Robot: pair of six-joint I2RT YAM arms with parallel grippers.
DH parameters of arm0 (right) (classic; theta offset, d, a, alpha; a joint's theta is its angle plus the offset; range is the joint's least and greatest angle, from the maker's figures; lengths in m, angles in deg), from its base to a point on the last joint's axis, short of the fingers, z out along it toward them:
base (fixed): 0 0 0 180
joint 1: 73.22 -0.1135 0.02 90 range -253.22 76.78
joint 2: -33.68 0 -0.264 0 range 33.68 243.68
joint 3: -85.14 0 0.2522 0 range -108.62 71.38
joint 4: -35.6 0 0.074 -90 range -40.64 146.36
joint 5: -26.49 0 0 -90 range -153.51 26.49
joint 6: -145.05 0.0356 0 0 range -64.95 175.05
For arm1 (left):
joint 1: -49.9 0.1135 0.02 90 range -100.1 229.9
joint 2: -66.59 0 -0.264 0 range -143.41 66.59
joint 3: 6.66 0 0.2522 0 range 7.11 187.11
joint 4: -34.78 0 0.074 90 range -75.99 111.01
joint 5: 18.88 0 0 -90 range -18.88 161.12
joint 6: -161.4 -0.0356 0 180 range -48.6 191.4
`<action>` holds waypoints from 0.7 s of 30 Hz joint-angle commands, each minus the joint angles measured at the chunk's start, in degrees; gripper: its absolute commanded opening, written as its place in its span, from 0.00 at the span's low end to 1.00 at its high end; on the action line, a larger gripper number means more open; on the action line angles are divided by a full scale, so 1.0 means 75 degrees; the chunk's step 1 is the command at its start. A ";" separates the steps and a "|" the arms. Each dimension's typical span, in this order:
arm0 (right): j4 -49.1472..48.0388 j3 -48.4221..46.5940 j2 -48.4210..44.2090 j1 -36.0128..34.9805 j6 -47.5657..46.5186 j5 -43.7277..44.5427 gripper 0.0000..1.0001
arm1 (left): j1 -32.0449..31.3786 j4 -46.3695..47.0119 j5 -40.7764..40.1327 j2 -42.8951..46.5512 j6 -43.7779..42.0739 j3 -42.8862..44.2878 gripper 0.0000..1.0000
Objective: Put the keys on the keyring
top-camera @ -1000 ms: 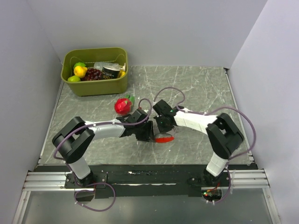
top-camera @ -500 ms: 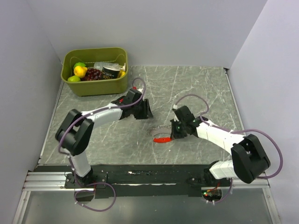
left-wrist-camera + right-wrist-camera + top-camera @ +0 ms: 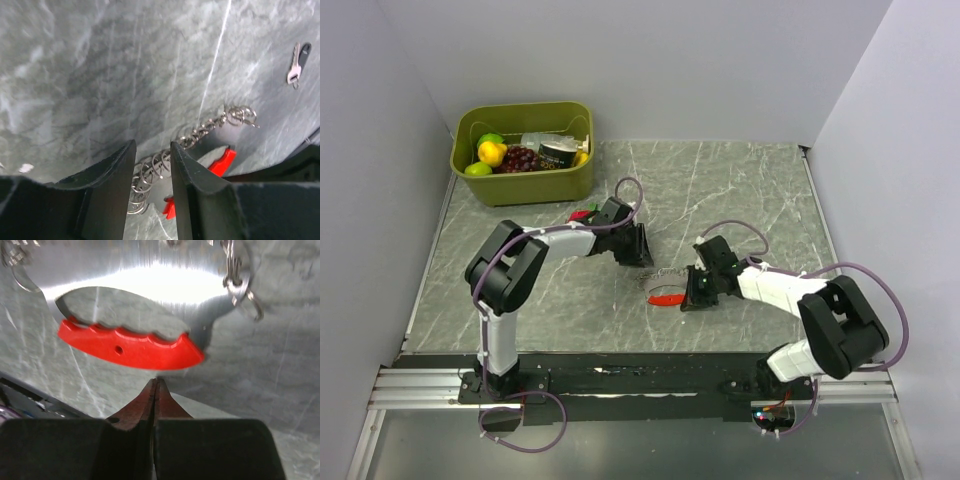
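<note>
The keyring lies on the marble table: a slim curved red fob (image 3: 667, 298) on a silvery plate, with a chain of silver rings (image 3: 665, 272) running off it. My left gripper (image 3: 642, 252) is low over the chain's far end. In the left wrist view its fingers (image 3: 152, 160) stand a narrow gap apart with the rings (image 3: 150, 172) between them. My right gripper (image 3: 690, 295) is shut and empty. Its tips (image 3: 156, 382) sit just at the red fob's (image 3: 130, 347) near edge. One small silver key with a black head (image 3: 298, 62) lies apart on the table.
A red strawberry toy (image 3: 582, 214) lies behind my left arm. An olive bin (image 3: 525, 185) with fruit and a can stands at the back left. Grey walls close in the table on three sides.
The grippers, together at the fob a second ago, parted. My left gripper then came back from beside the strawberry down to the chain. My right gripper closed in on the fob.
</note>
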 commanded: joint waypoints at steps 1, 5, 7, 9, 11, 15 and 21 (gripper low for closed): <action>-0.0109 -0.0125 0.0517 0.0279 -0.0140 0.0484 0.00 | -0.0161 0.0183 0.0150 0.0343 0.0050 -0.0400 0.41; 0.0229 -0.0581 0.0776 0.0385 -0.0374 0.0706 0.00 | -0.0419 0.0254 0.0126 0.0590 0.0214 -0.0892 0.40; 0.0500 -0.0827 0.0823 0.0385 -0.0526 0.0988 0.00 | -0.0652 0.0300 0.0021 0.0707 0.0319 -0.1057 0.40; 0.0594 -0.0910 0.0811 0.0385 -0.0609 0.1105 0.00 | -0.0817 0.0336 -0.0084 0.0882 0.0401 -0.1291 0.39; 0.0746 -0.1028 0.0811 0.0385 -0.0691 0.1129 0.00 | -0.1005 0.0394 -0.0143 0.1070 0.0507 -0.1513 0.39; 0.0828 -0.1051 0.0694 0.0385 -0.0726 0.1083 0.00 | -0.1251 0.0441 -0.0495 0.1515 0.0577 -0.1865 0.39; 0.1027 -0.1110 0.0250 0.0397 -0.0820 0.1117 0.00 | -0.1252 -0.0038 -0.1104 0.1937 0.0309 -0.1773 0.42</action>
